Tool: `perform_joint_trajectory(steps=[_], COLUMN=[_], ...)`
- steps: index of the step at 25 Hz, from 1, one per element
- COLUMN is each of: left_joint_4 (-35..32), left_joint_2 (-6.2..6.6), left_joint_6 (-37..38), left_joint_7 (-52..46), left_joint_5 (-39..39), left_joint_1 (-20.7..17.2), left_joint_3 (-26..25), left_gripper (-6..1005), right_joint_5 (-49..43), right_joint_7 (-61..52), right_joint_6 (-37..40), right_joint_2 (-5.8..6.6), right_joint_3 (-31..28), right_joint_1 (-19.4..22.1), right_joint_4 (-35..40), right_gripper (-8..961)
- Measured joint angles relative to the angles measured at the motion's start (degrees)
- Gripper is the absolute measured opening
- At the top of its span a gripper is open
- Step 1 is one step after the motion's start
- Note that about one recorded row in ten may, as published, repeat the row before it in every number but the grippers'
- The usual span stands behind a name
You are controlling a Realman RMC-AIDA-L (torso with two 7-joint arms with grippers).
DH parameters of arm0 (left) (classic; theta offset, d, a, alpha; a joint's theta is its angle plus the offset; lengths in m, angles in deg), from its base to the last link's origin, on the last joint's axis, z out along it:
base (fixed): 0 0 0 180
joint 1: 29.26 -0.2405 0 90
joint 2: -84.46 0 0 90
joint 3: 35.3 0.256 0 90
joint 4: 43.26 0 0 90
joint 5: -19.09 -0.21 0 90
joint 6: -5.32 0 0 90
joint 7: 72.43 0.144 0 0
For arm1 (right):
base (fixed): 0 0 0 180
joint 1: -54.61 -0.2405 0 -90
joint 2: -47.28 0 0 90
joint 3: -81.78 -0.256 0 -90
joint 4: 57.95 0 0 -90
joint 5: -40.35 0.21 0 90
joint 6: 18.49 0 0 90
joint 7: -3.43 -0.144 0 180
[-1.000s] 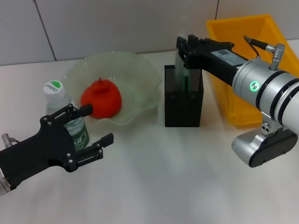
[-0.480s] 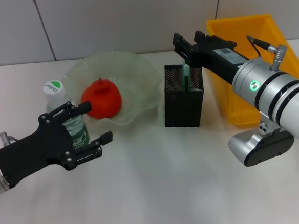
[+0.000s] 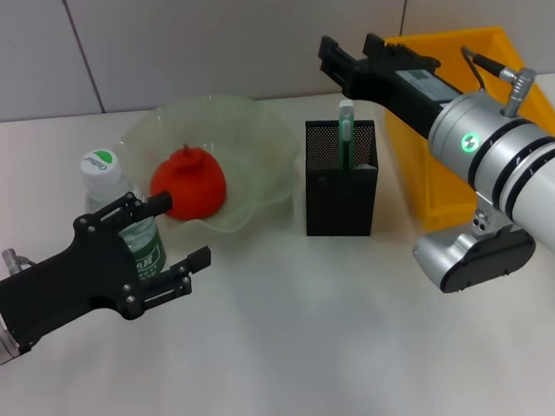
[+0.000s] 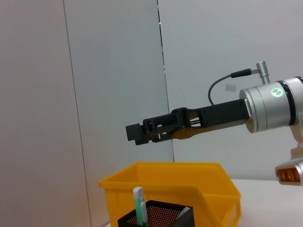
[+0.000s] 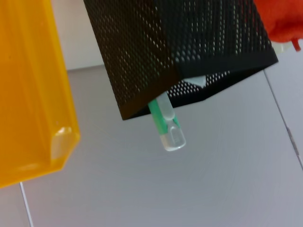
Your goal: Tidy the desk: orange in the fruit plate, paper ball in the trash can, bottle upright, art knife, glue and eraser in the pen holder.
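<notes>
A slim green and clear tool (image 3: 346,133), which looks like the art knife, stands in the black mesh pen holder (image 3: 341,189). It also shows in the right wrist view (image 5: 166,126) and the left wrist view (image 4: 138,204). My right gripper (image 3: 350,52) is open and empty, just above and behind the holder. The orange (image 3: 188,184) lies in the pale green fruit plate (image 3: 253,133). The bottle (image 3: 111,195) stands upright with its green and white cap on. My left gripper (image 3: 174,232) is open and empty, just in front of the bottle. No paper ball, glue or eraser shows.
A yellow bin (image 3: 477,70) stands right of the pen holder, under my right arm. The pen holder (image 5: 189,52) and the bin (image 5: 28,94) fill the right wrist view. White table stretches along the front (image 3: 298,359).
My right gripper has let go of the green tool, opened, and lifted up and back from the pen holder. The tool now stands in the holder. My left arm has not moved.
</notes>
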Motion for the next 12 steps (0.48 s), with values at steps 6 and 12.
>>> perform_joint_trajectory(steps=[6,12], left_joint_4=[0.0,0.1], left_joint_2=[0.01,0.17], left_joint_6=[0.2,0.8], left_joint_7=[-0.5,-1.6], left_joint_5=[-0.2,-0.5], left_joint_1=[-0.3,-0.8], left_joint_3=[0.3,1.2], left_gripper=[800,800], right_joint_5=[4.1,6.0], right_joint_7=[-2.0,-15.8], right_joint_6=[0.1,-0.2], right_joint_2=[0.09,0.41], right_joint_3=[0.1,-0.7], right_joint_1=[-0.4,-0.3], right_joint_4=[0.1,2.2], right_gripper=[653,715])
